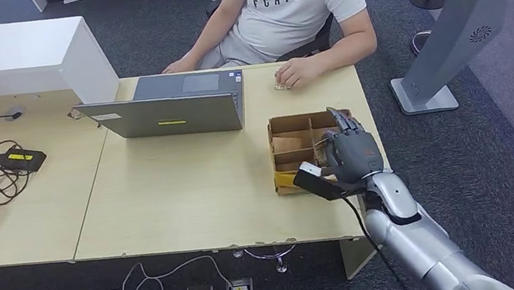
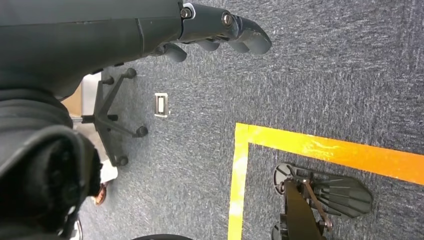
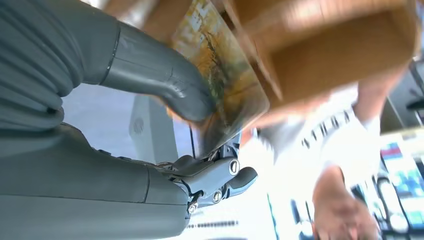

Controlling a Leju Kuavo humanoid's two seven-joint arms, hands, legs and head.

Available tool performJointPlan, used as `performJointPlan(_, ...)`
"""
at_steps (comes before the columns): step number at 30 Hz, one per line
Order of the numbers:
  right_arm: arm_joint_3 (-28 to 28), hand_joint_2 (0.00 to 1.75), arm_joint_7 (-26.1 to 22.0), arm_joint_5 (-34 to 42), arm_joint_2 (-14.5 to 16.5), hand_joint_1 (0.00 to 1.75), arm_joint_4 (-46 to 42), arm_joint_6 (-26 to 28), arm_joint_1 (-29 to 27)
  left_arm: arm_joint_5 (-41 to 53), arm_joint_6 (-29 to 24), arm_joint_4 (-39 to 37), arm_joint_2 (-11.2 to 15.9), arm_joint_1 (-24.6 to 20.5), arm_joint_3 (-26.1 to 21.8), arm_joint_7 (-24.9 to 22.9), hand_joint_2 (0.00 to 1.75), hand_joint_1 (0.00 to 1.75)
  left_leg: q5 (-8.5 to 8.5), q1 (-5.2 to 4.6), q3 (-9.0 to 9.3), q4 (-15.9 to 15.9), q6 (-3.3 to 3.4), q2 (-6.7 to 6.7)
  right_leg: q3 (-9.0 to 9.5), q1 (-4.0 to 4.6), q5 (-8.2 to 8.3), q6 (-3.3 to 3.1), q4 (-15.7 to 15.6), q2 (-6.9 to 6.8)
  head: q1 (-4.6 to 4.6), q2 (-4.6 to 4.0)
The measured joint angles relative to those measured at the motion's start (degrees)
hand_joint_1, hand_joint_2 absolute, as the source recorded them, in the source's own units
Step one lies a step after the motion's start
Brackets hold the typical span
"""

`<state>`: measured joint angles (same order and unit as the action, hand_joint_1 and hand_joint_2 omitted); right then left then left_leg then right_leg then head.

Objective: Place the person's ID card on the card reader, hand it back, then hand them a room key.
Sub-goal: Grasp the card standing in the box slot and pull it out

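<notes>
Picking a card from the cardboard box [image 1: 297,141] appears to be the step in hand; the right hand [image 1: 350,153] is over the box, which sits at the counter's [image 1: 193,199] right edge, near its front corner; judging by the box of compartments, this is likely the room-key stage, though the card's identity cannot be confirmed. In the right wrist view, the thick thumb [image 3: 165,82] presses a printed card [image 3: 225,90] against the darker fingers [image 3: 220,177], so the right hand pinches the card just beside the box wall. The person's hand [image 1: 295,73] rests on the far edge of the counter, over a small object too small to identify, right of the laptop [image 1: 173,107]. Next move, as judged: lift the card clear of the box; extend across the counter toward the person's hand; keep the pinch firm. The left hand [image 2: 220,30] hangs over the carpeted floor, fingers gently curled, holding nothing.
</notes>
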<state>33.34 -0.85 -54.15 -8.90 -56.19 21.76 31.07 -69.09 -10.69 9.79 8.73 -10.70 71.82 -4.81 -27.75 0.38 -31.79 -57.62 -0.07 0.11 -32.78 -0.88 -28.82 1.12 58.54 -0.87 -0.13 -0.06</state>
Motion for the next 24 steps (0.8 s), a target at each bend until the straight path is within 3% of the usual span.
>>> performJointPlan(14,-3.65,1.75,-0.3,-4.69,-2.96,1.75,-8.36,0.36,6.32,0.33,-0.09,0.0,0.01,0.02,0.11,-0.05,0.0,0.0,0.01,0.0,-0.01,0.0,0.0,-0.01,-0.01,0.0,0.0,0.0,0.0,-0.02,0.01,0.0)
performJointPlan(24,-3.99,1.75,-1.15,-5.0,-3.31,1.75,-7.59,2.58,7.31,0.97,0.35,0.0,0.01,-0.33,0.11,-0.82,0.0,0.0,0.01,0.0,-0.04,0.0,0.0,-0.01,-0.01,0.0,0.0,0.0,0.0,-0.02,0.0,-0.01)
